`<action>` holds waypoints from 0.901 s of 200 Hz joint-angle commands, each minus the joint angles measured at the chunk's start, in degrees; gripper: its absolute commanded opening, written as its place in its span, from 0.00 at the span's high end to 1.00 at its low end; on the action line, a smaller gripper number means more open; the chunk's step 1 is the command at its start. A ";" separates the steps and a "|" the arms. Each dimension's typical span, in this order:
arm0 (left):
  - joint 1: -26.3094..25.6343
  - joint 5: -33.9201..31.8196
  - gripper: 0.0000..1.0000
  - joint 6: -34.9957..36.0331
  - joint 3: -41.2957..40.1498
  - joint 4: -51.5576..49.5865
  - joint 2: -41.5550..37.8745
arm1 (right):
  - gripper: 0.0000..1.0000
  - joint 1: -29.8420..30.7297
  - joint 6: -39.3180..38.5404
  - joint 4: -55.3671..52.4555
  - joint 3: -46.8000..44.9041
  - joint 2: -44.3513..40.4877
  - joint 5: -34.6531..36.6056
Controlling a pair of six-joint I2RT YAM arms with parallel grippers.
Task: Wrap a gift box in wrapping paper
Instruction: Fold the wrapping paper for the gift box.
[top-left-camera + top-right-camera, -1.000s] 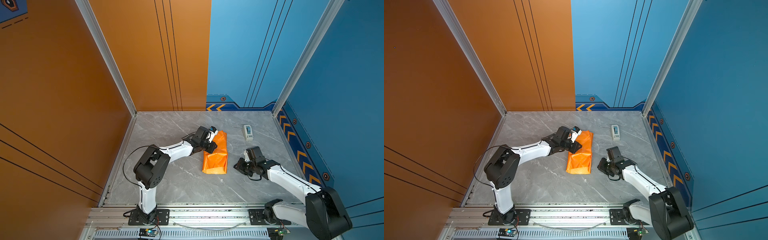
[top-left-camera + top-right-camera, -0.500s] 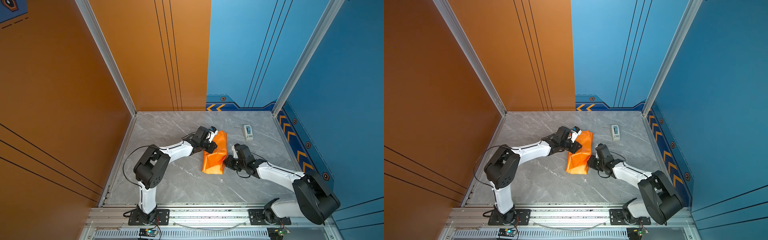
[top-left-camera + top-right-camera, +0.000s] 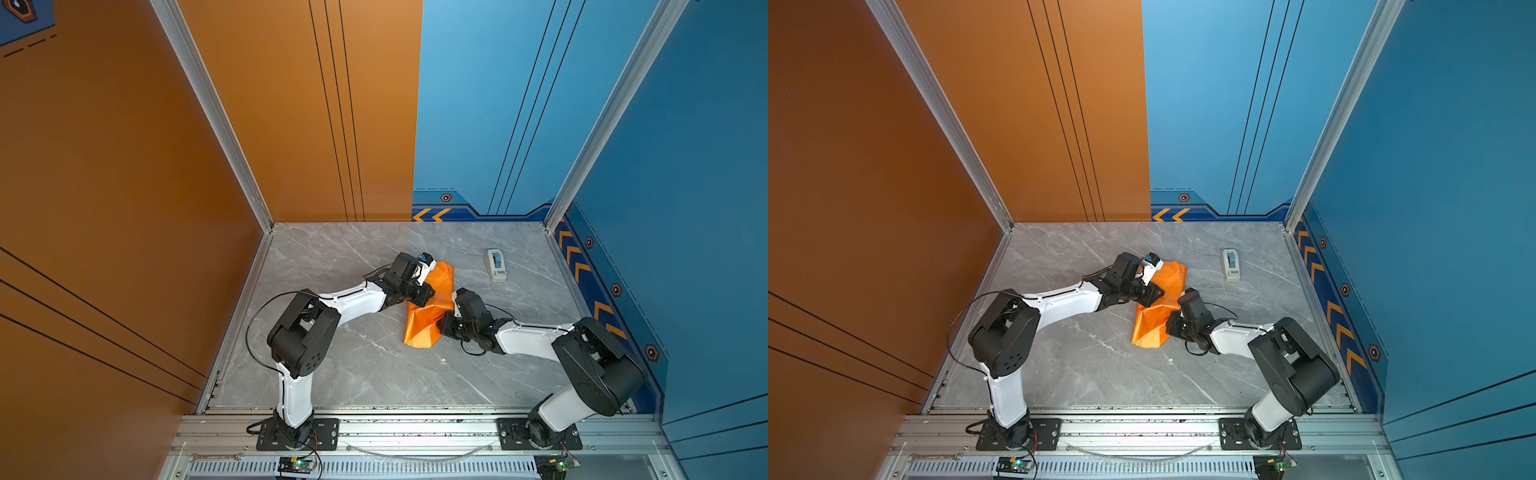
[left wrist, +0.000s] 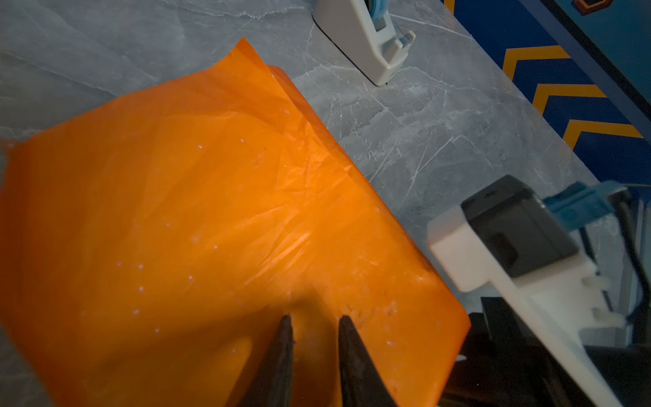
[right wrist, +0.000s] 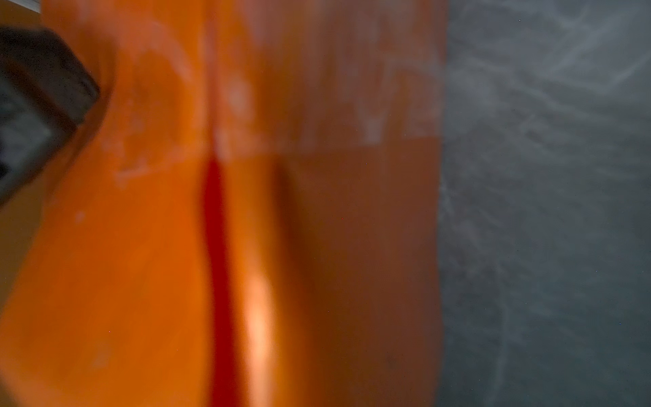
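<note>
One orange wrapping paper (image 3: 428, 320) bundle and one white tape dispenser (image 3: 495, 265) lie on the tabletop (image 3: 353, 365). There are two robot arms, left (image 3: 353, 301) and right (image 3: 528, 338). One wrench (image 3: 214, 457) rests on the near frame.

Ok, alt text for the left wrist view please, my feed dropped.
Two dark fingers, slightly apart, over folded orange wrapping paper on the grey marble table. A white tape dispenser stands beyond it; the right arm sits alongside.

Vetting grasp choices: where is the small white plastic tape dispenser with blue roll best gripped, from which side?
Likely from above, jaws across its flat long sides mid-body: the tape dispenser stands upright and narrow, apart from the orange wrapping paper.
</note>
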 commanded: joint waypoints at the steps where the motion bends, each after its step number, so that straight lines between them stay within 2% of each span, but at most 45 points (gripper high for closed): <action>1: -0.14 1.28 0.75 0.57 -0.27 -3.11 1.55 | 0.84 0.62 -0.55 1.74 1.04 1.04 3.11; 21: -0.11 1.35 0.75 0.57 -0.36 -3.08 1.57 | 0.83 0.90 -0.84 -0.21 0.34 0.69 4.89; 39: -0.15 1.43 0.75 0.48 -0.45 -2.93 1.59 | 0.77 0.97 -0.98 -2.03 -0.61 0.51 7.09; 57: -0.09 1.48 0.75 0.40 -0.50 -2.78 1.60 | 0.78 0.45 -0.89 -2.19 -1.74 0.65 6.93; 99: -0.09 1.39 0.75 0.40 -0.60 -2.71 1.50 | 0.81 -1.09 -1.28 -0.47 -3.69 -0.08 2.39; 142: -0.19 1.50 0.75 0.40 -0.70 -2.59 1.57 | 0.92 -5.45 -0.91 6.47 -5.25 -1.00 -4.55; 180: -0.09 1.53 0.75 0.44 -0.76 -2.47 1.61 | 0.92 -6.95 -0.39 8.63 -5.12 -0.63 -6.93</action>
